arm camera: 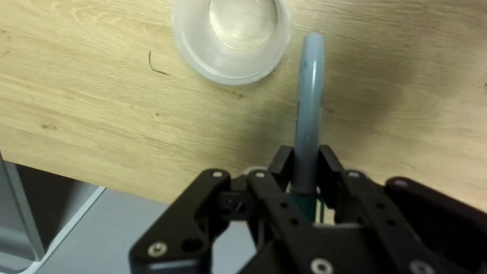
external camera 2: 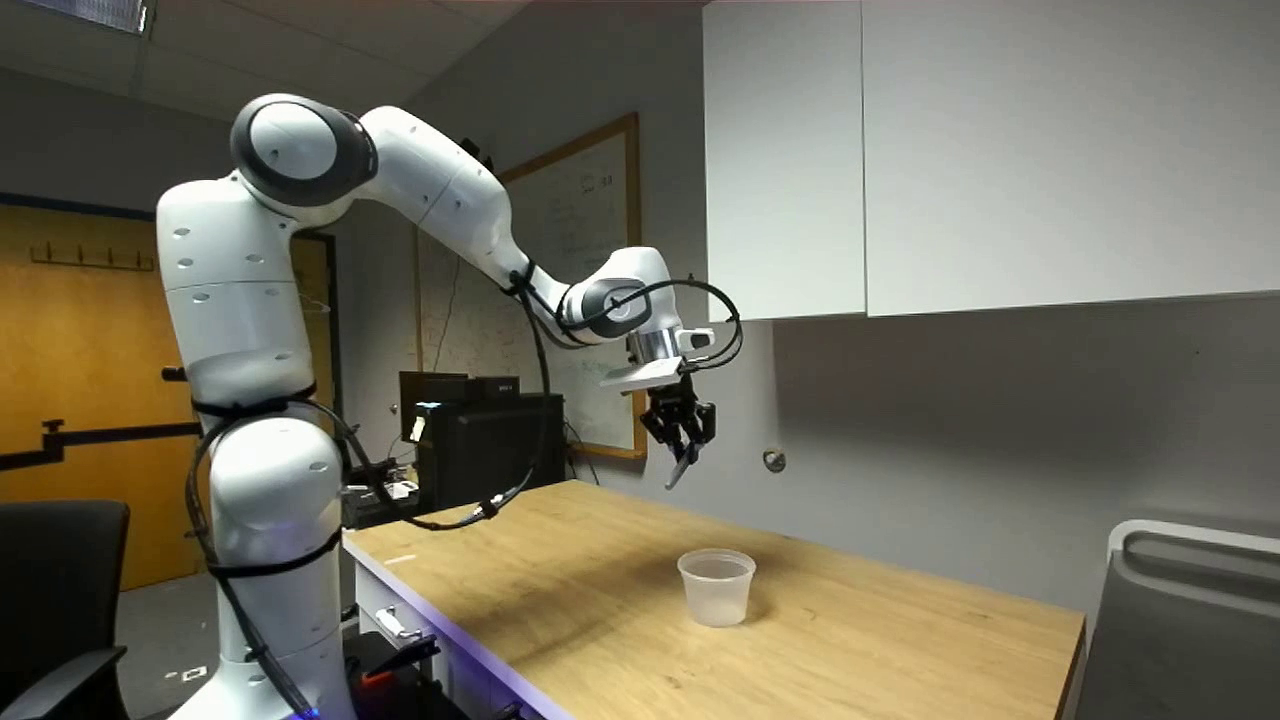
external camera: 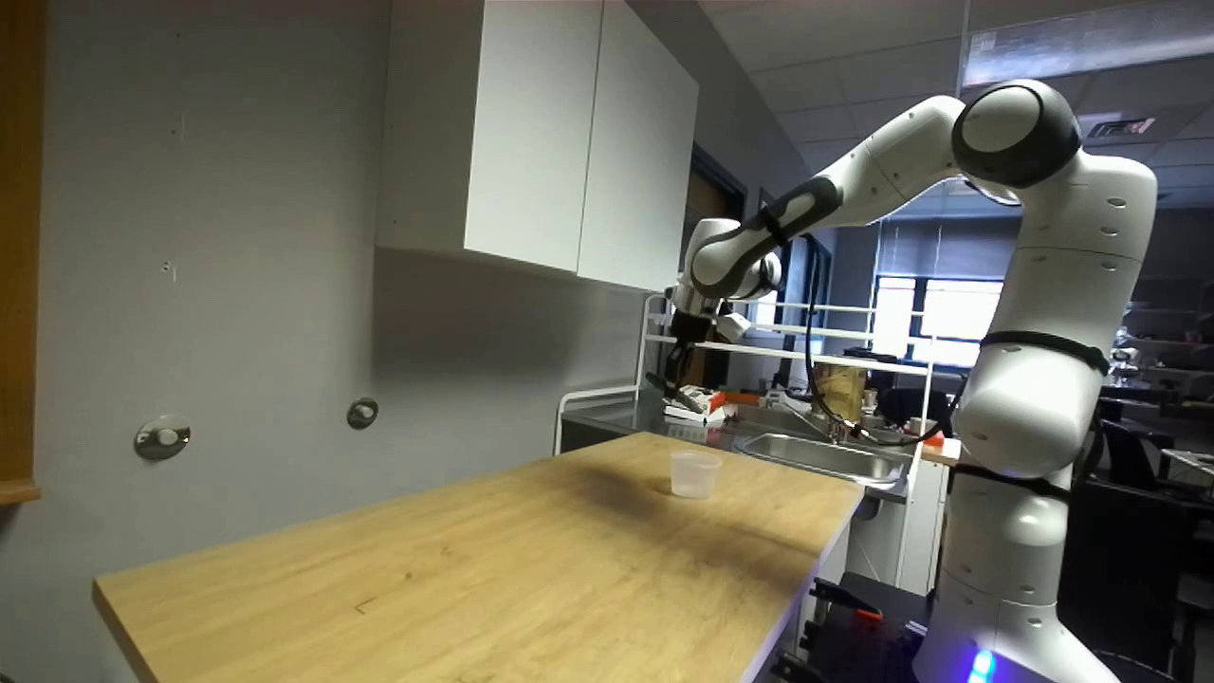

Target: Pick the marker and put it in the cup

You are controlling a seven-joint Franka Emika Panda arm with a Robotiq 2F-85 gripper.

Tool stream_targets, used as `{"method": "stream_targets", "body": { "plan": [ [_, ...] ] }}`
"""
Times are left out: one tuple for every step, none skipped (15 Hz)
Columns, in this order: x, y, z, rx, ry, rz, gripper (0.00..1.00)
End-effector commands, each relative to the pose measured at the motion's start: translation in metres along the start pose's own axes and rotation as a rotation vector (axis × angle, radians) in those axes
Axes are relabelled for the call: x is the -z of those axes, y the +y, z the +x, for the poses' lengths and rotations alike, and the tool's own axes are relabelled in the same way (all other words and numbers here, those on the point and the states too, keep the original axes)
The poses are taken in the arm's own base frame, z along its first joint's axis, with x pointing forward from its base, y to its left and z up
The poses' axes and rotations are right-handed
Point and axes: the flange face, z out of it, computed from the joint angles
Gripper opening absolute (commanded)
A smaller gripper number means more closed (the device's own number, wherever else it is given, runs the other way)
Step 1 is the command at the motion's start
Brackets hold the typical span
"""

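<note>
My gripper [arm camera: 305, 163] is shut on the marker [arm camera: 310, 91] in the wrist view. The marker's pale grey-blue end points away from the jaws; its green part lies between the fingers, partly hidden. In an exterior view the gripper [external camera 2: 683, 440] is high above the table and the marker [external camera 2: 684, 468] hangs tilted below it. The gripper [external camera: 678, 365] also shows in an exterior view, where the marker is hard to make out. The clear cup [external camera 2: 717, 595] stands upright on the table below the gripper, apart from the marker. In the wrist view the cup [arm camera: 228, 68] lies left of the marker's tip.
The wooden table [external camera: 427, 569] bears the cup. A white wall cabinet [external camera: 541, 133] hangs over the table's wall side. A metal sink [external camera: 825, 455] and a white rail rack [external camera: 607, 391] stand beyond the table's end. A grey folded panel [external camera 2: 1190, 620] stands beside the table.
</note>
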Motion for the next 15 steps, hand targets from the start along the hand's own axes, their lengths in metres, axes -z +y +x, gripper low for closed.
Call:
{"method": "stream_targets", "body": {
  "plan": [
    [-0.011,0.023,-0.004,-0.107,0.064,0.030,0.09],
    [-0.018,0.026,-0.004,-0.129,0.075,0.039,0.09],
    [-0.025,0.028,-0.003,-0.146,0.085,0.044,0.09],
    [-0.032,0.030,-0.002,-0.159,0.093,0.050,0.09],
    [-0.041,0.031,-0.001,-0.171,0.100,0.055,0.09],
    [-0.050,0.033,-0.001,-0.184,0.105,0.062,0.09],
    [-0.058,0.035,-0.001,-0.194,0.109,0.067,0.09],
    [-0.065,0.037,-0.002,-0.203,0.110,0.070,0.09],
    [-0.073,0.040,-0.005,-0.211,0.111,0.072,0.09],
    [-0.079,0.043,-0.007,-0.218,0.109,0.073,0.09],
    [-0.084,0.048,-0.012,-0.224,0.104,0.073,0.09],
    [-0.088,0.052,-0.017,-0.230,0.100,0.068,0.09],
    [-0.090,0.058,-0.022,-0.238,0.094,0.063,0.09],
    [-0.092,0.063,-0.027,-0.244,0.090,0.057,0.09],
    [-0.092,0.069,-0.032,-0.254,0.088,0.049,0.09]
  ]
}}
